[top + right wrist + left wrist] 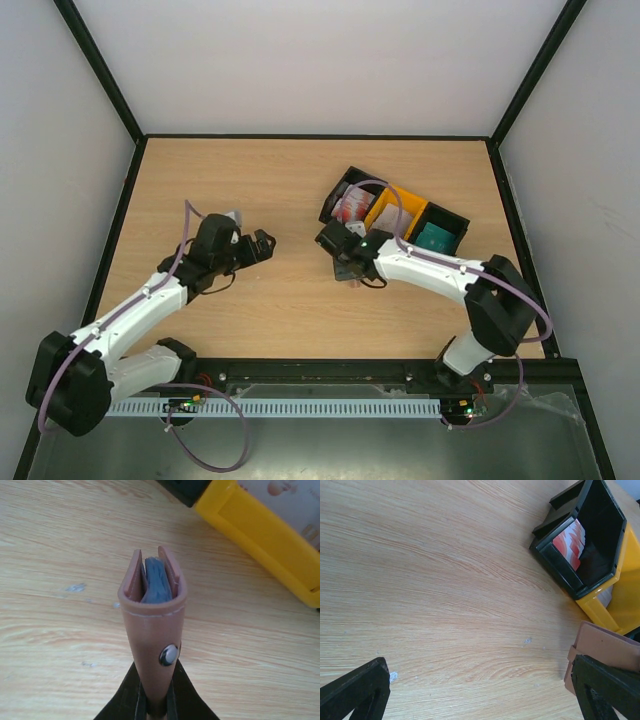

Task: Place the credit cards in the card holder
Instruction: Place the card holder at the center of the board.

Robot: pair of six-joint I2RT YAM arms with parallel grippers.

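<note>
The card holder [152,615], a reddish-brown folded wallet with a metal snap and blue pockets inside, stands on edge over the table. My right gripper [156,702] is shut on its lower end. The left wrist view shows the card holder [605,647] at the right edge, just behind one finger. My left gripper [480,692] is open over bare wood, left of the holder [262,243]. A white credit card with red marks [570,542] lies in the black tray [350,207]. A teal card [437,237] sits in the far right tray.
A row of three trays runs diagonally at the back right: black [338,190], yellow [408,200] and black [452,222]. The yellow tray [260,530] is close behind the card holder. Black frame rails edge the table.
</note>
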